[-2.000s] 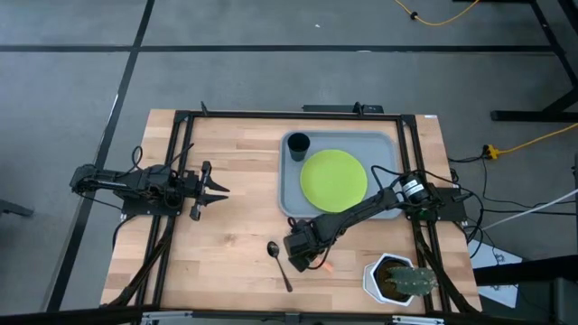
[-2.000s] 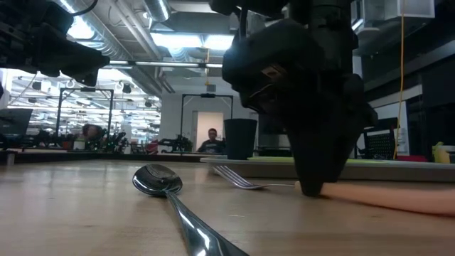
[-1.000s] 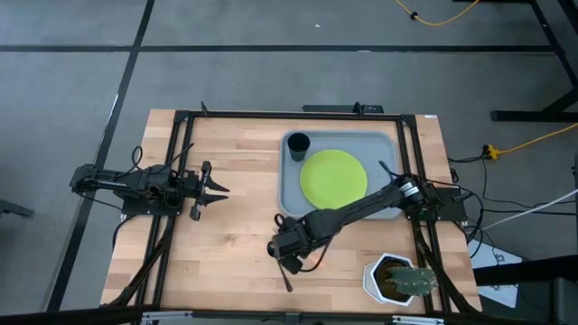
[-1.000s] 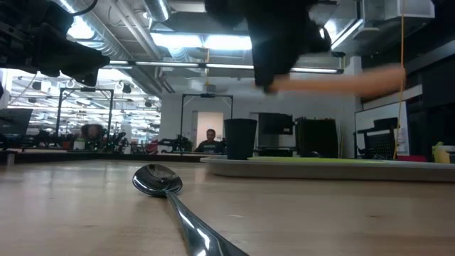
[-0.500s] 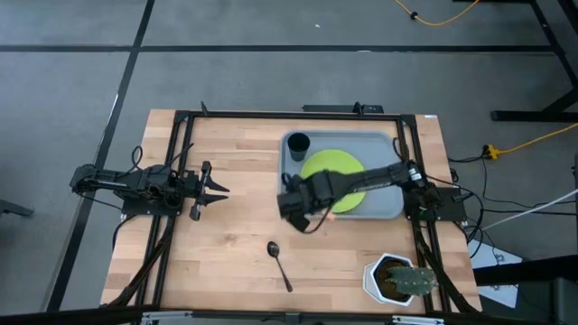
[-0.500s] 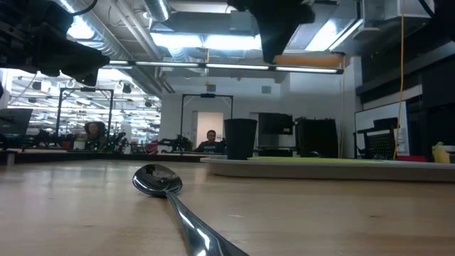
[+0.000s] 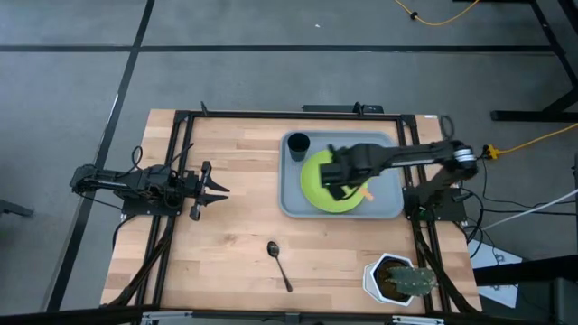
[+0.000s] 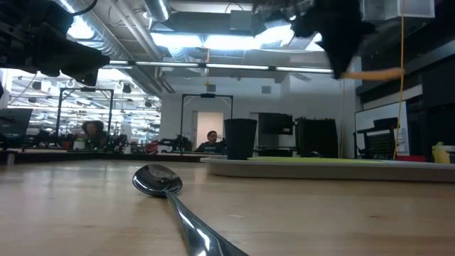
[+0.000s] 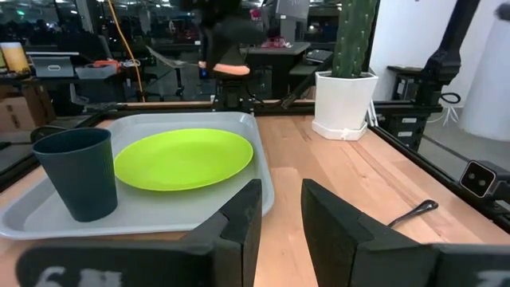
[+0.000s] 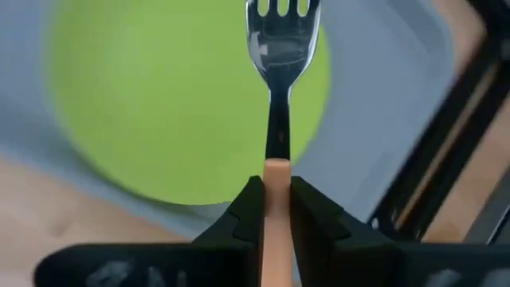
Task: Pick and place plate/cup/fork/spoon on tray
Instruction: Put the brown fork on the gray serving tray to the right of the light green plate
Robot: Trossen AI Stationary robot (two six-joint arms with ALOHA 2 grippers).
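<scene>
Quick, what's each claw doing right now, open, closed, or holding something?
Left claw: open, empty, parked at the table's left side.
Right claw: closed on the fork, held above the plate.

spoon (image 8: pixel 170 195) handle cut off by the low view's bottom edge

Tray (image 7: pixel 390 206) at desk (image 7: pixel 226 235) rear right. Plate (image 7: pixel 316 191) in tray; cup (image 7: pixel 298 143) in tray's rear left corner. Right tool (image 7: pixel 346 179) above plate, clamping fork (image 10: pixel 279 48). Spoon (image 7: pixel 279 262) on desk, front of tray. Potted cactus (image 7: pixel 399 280) front right. Left tool (image 7: pixel 215 190) well left of tray.
</scene>
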